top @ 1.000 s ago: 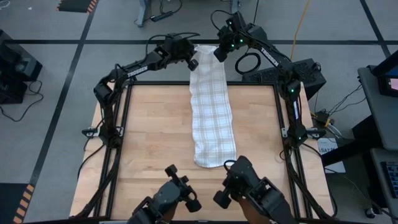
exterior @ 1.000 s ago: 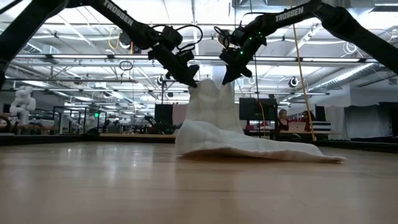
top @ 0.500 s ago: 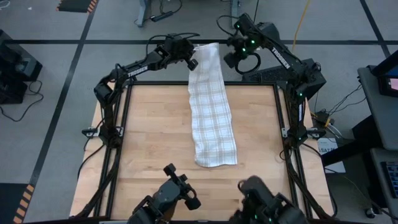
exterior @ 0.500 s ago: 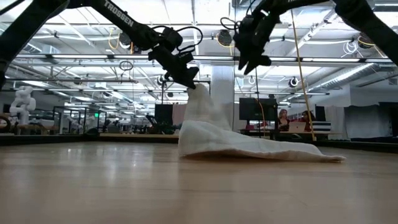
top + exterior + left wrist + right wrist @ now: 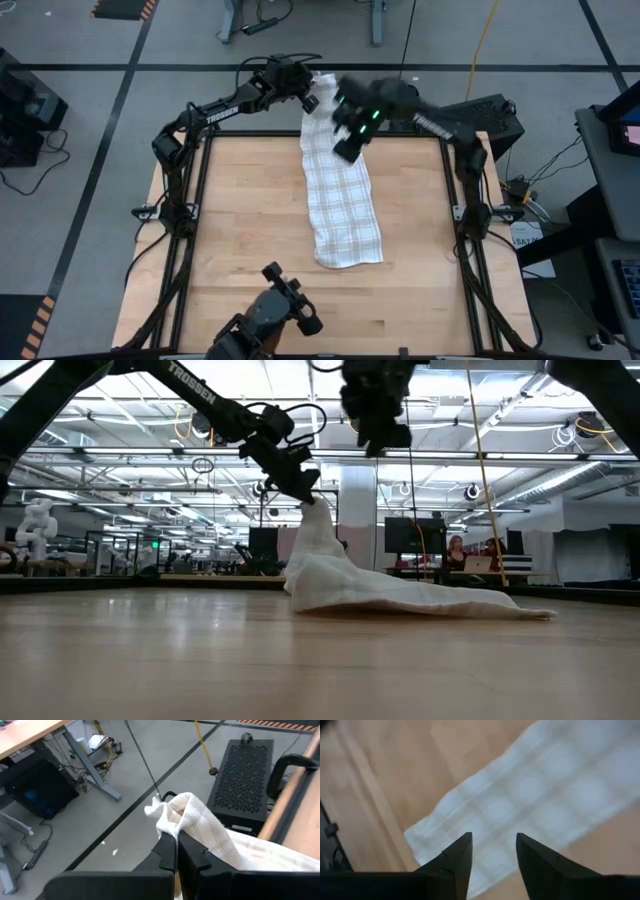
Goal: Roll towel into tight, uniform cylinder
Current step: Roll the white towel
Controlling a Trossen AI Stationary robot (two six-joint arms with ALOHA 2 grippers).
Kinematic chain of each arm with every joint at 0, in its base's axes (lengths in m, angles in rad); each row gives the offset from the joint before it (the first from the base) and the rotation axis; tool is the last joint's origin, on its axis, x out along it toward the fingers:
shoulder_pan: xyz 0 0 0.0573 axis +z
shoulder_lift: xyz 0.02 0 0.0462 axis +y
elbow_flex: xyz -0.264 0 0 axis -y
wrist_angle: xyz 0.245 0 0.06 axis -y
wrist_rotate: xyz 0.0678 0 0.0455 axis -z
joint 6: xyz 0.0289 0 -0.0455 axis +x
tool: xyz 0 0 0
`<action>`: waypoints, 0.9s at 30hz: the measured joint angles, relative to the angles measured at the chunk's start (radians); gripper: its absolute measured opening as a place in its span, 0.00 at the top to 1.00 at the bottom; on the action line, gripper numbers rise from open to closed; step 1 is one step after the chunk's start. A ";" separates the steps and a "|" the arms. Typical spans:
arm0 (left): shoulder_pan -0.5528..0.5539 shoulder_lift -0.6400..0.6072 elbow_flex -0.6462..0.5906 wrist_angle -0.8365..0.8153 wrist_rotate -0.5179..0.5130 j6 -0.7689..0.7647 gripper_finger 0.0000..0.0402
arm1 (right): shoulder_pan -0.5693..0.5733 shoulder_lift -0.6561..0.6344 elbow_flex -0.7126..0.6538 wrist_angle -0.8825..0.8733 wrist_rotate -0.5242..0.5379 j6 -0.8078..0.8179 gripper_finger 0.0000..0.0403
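Draping thin checked towel, folded lengthwise

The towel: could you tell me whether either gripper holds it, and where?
The left gripper pinches the towel at its far corner; the right gripper holds nothing.

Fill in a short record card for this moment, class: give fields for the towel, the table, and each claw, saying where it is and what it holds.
towel: folded into a long strip on the table, far end lifted off the table
table: wooden top, dark frame
left claw: shut on the towel's far corner, holding it raised past the table's far edge
right claw: open, empty, above the towel's far half
roll: not yet begun
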 joint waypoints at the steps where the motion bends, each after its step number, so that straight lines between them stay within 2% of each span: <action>1: 0.000 0.000 0.000 0.000 -0.006 -0.001 0.99 | 0.030 0.001 -0.040 0.029 0.001 0.015 0.67; 4: 0.001 0.000 0.000 0.000 -0.012 -0.004 0.95 | 0.115 -0.002 -0.187 0.168 0.006 0.070 0.74; 10: 0.001 0.000 0.000 -0.006 -0.012 -0.004 0.78 | 0.260 -0.083 -0.528 0.492 0.011 0.211 0.88; 13: 0.001 0.000 0.000 -0.009 -0.013 -0.004 0.69 | 0.300 -0.164 -0.678 0.593 0.020 0.264 0.92; 15: 0.001 0.000 0.000 -0.009 -0.023 -0.005 0.64 | 0.319 -0.224 -0.776 0.644 0.069 0.308 0.94; 17: 0.001 0.000 0.000 -0.014 -0.036 -0.005 0.60 | 0.331 -0.277 -0.885 0.700 0.119 0.340 0.96; 19: -0.003 -0.003 0.000 -0.024 -0.039 -0.007 0.59 | 0.334 -0.304 -1.013 0.804 0.123 0.376 0.98; 23: -0.018 -0.023 0.001 -0.078 0.009 -0.079 0.58 | 0.315 -0.265 -1.260 1.058 -0.022 0.522 1.00; 27: -0.051 -0.031 0.002 -0.199 0.109 -0.149 0.58 | 0.324 -0.251 -1.366 1.214 -0.088 0.612 1.00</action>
